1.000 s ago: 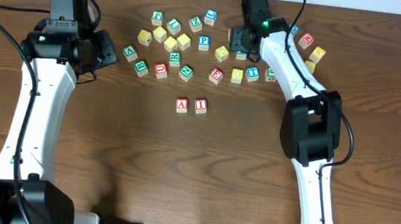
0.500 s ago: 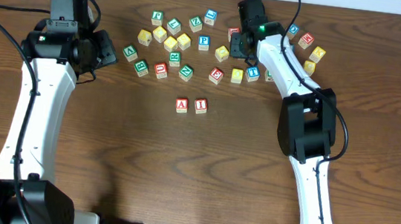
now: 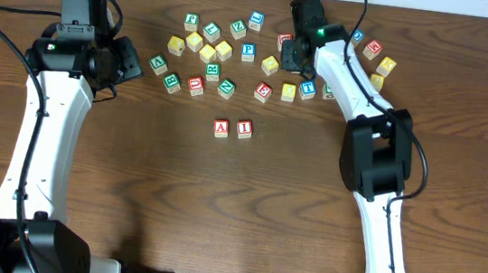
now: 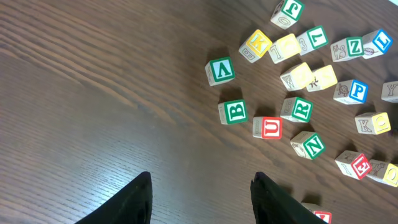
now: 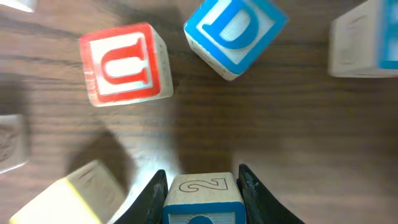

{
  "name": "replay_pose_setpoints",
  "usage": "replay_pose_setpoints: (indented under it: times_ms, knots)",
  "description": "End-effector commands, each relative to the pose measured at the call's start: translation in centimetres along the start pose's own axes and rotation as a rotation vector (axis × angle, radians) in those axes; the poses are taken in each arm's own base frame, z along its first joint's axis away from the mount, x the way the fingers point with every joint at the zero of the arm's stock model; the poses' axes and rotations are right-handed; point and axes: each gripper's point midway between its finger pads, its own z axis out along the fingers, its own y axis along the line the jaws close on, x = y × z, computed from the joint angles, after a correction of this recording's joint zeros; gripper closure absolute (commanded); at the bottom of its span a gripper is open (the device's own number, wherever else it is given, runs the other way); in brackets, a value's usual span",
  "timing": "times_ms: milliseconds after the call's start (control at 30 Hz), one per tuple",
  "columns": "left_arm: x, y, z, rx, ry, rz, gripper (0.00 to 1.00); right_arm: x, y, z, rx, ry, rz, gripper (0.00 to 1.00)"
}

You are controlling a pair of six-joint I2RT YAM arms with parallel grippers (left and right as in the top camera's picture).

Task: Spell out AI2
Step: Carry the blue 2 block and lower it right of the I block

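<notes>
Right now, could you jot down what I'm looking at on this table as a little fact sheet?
Placed: A block and I block, side by side, apart from the pile
2 block: between the right gripper's fingers
Right gripper: closed on the 2 block
Left gripper: open, empty, over bare table
Nearest neighbours of the 2 block: red U block, yellow block

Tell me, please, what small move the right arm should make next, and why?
Probably lift the 2 block straight up. The right gripper appears closed against both its sides, so it looks held. The A block and I block already sit side by side, with room to the right of the I.
</notes>
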Motion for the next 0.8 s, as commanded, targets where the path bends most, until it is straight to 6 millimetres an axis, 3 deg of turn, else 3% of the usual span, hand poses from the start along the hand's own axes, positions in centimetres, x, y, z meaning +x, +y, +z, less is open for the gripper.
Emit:
replay_pose_setpoints:
  times_ms: [0, 133, 300, 500, 767]
  knots:
    - [-0.9, 0.0, -0.7, -0.002, -0.032, 0.016, 0.50, -3.4, 0.9, -8.6, -0.051, -0.115, -0.013, 0.81]
    - [-0.9, -0.1, -0.7, -0.002, -0.032, 0.016, 0.50, -2.1, 1.4, -12.4, -0.079, -0.073, -0.026, 0.83]
    - [-0.8, -0.1, -0.7, -0.002, -0.031, 0.016, 0.50, 1.8, 2.2, -13.9, -0.087, 0.070, -0.048, 0.80]
    - [-0.8, 0.0, -0.7, -0.003, -0.031, 0.016, 0.50, 8.1, 2.4, -12.3, -0.021, 0.306, -0.080, 0.82]
    - [-0.9, 0.0, -0.7, -0.003, -0.031, 0.016, 0.50, 14.0, 3.9, -9.1, 0.015, 0.462, -0.117, 0.83]
